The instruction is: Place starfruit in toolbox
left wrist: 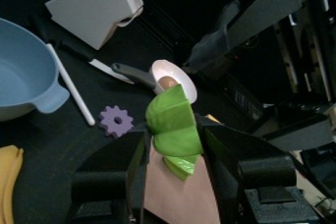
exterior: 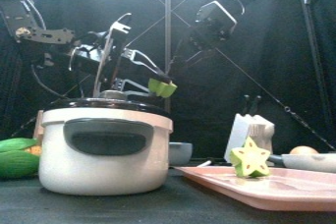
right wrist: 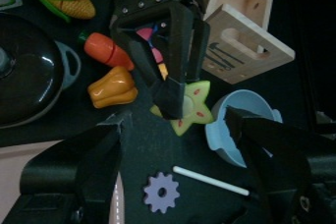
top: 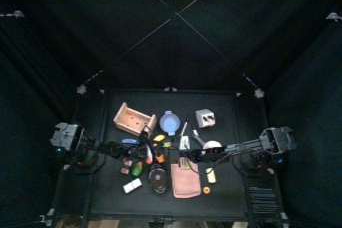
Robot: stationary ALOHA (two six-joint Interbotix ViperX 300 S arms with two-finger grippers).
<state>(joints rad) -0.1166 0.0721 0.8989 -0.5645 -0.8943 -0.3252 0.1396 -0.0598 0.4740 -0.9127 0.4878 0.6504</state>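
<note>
The left end effector (left wrist: 175, 154) grips the green starfruit (left wrist: 172, 130) between its jaws, lifted clear of the surface; in the right wrist view it hangs at centre, its star-shaped cut face showing. It looks like a light, stiff plastic toy with smooth ridges, likely to slip, so pinching across two opposite ribs seems safest. The toolbox (right wrist: 250, 27) lies open at upper right. The right end effector (right wrist: 184, 164) stands open below.
</note>
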